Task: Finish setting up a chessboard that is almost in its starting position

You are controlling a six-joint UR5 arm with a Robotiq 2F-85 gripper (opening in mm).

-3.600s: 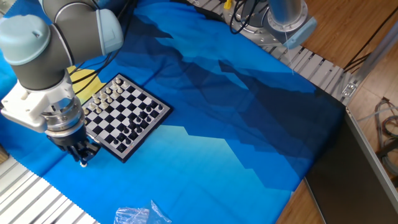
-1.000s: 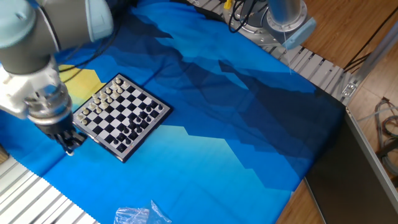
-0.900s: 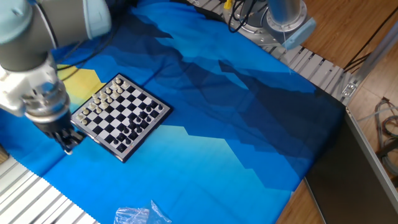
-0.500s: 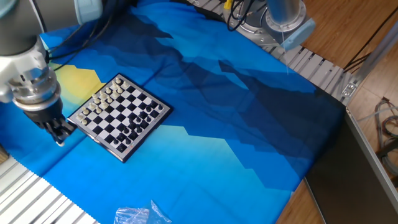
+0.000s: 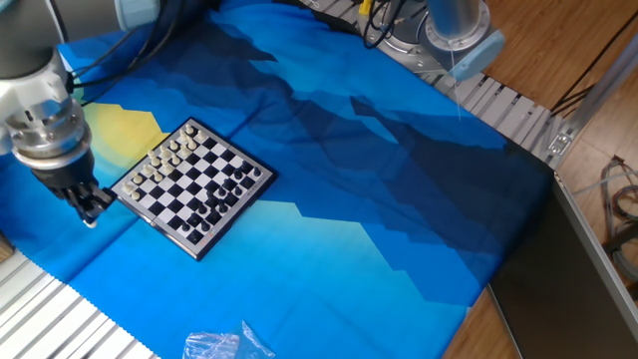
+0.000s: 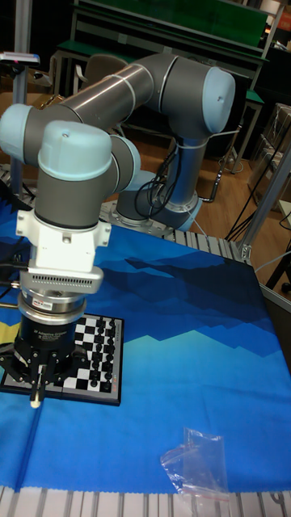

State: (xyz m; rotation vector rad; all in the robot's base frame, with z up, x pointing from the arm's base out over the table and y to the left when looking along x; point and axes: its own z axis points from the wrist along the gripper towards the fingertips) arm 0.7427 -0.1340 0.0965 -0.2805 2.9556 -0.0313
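Observation:
The chessboard lies on the blue cloth at the left, with cream pieces along its far-left side and black pieces along its near-right side. My gripper hangs just off the board's left corner, low over the cloth. Its fingers point down and are shut on a small cream chess piece at their tips. In the tall fixed view my gripper and wrist cover the left half of the chessboard.
A clear plastic bag lies near the front edge, also in the tall fixed view. Ribbed metal table slats run along the front left. The arm's base and cables stand at the back.
My gripper has moved from the board's front-left edge back and to the left, past the board's left corner, staying shut on the piece.

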